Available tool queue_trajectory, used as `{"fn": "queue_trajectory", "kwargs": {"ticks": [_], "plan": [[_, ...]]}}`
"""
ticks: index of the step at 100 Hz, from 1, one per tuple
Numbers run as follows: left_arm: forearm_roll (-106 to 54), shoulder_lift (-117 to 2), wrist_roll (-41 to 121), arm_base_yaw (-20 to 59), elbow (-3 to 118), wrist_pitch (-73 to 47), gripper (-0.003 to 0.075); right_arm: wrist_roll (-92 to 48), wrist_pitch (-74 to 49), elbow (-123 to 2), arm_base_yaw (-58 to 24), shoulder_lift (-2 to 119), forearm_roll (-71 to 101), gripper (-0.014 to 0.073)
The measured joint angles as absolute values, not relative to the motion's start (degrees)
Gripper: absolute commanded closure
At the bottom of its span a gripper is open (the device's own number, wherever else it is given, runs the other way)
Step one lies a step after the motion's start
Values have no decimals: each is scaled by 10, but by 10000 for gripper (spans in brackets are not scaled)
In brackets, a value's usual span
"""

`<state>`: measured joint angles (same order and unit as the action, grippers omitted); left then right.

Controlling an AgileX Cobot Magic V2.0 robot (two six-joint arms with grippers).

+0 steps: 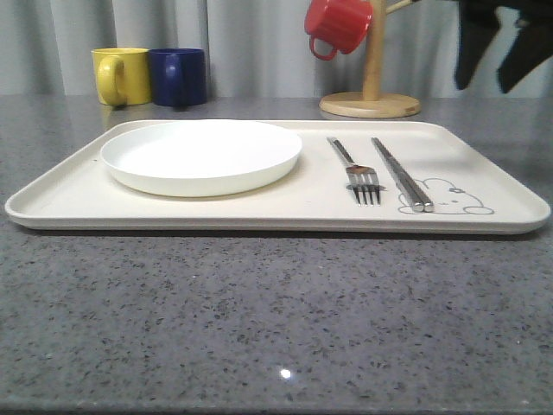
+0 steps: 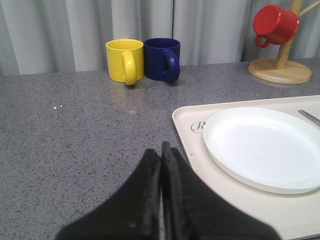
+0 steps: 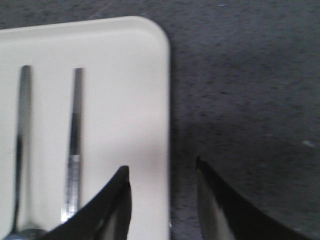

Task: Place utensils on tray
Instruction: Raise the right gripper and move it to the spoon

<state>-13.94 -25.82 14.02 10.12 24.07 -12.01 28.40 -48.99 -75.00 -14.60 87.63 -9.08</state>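
Resting on 1 tray (image 1: 69, 203): 1 plate (image 1: 201, 156), 1 fork (image 1: 356, 170), 2 chopsticks (image 1: 399, 174).

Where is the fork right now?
In the front view the fork lies on the right half of the tray, between the white plate and the chopsticks, tines toward the camera.

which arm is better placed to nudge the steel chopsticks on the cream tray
Right. The right gripper hangs open over the cream tray's edge beside the steel chopsticks; the left gripper is shut near the white round plate.
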Motion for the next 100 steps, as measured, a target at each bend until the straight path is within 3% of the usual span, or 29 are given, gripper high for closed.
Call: {"fn": "queue_trajectory", "kwargs": {"ticks": [53, 100], "plan": [[-139, -258, 140, 101, 241, -120, 738, 96, -542, -750, 79, 868, -82, 272], [-138, -258, 140, 101, 241, -120, 738, 57, -527, -750, 106, 940, -57, 272]]}}
